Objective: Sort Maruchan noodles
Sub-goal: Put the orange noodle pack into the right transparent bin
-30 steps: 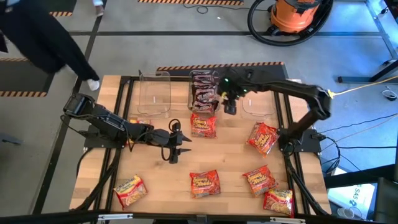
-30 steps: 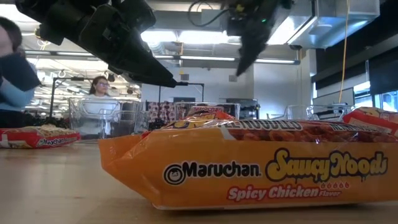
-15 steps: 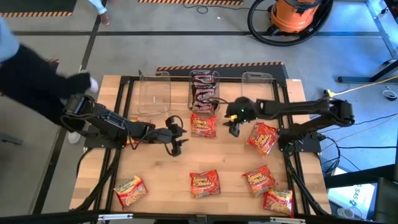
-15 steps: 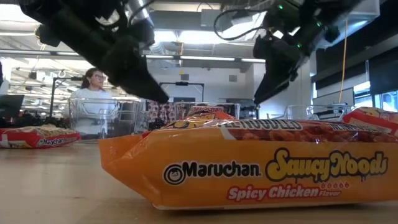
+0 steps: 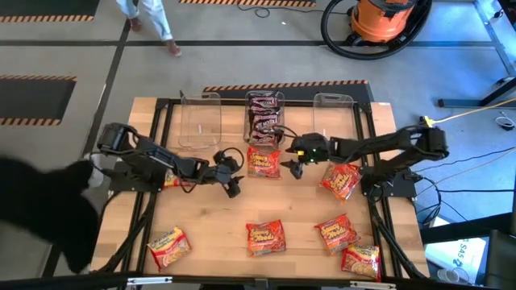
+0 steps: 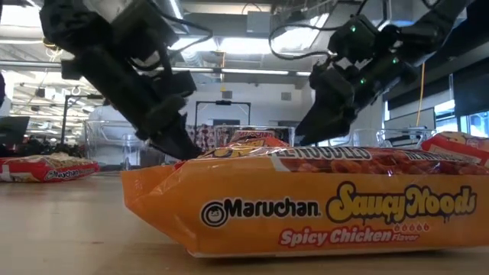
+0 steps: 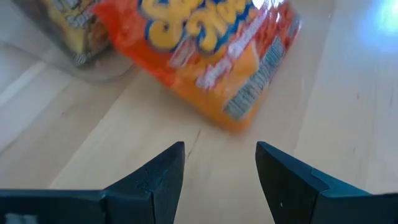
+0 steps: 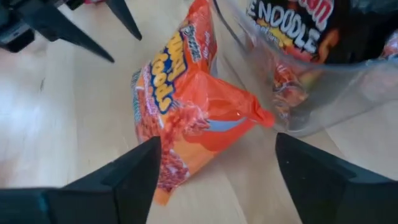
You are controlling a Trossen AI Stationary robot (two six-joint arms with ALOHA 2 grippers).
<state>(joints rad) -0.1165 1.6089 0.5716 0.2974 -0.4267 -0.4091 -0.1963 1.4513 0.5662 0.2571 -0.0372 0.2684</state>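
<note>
Both end effectors spread, flanking orange noodle packet (image 5: 264, 162) beside middle tub (image 5: 264, 114), surface's far edge. Right end effector (image 5: 293, 167) nearer; left end effector (image 5: 232, 186) opposite. Next probably: lower, pinch packet.

- The right gripper (image 5: 291, 168) has swung away from above the middle clear plastic tub (image 5: 264, 118) and dropped low, its fingers now spread wide just beside the red-orange flat plastic noodle packet (image 5: 264, 162).
- The left gripper (image 5: 235, 188) has edged closer to that packet from the other side.
- A person's dark trouser leg is now beside the table's left edge.
</note>
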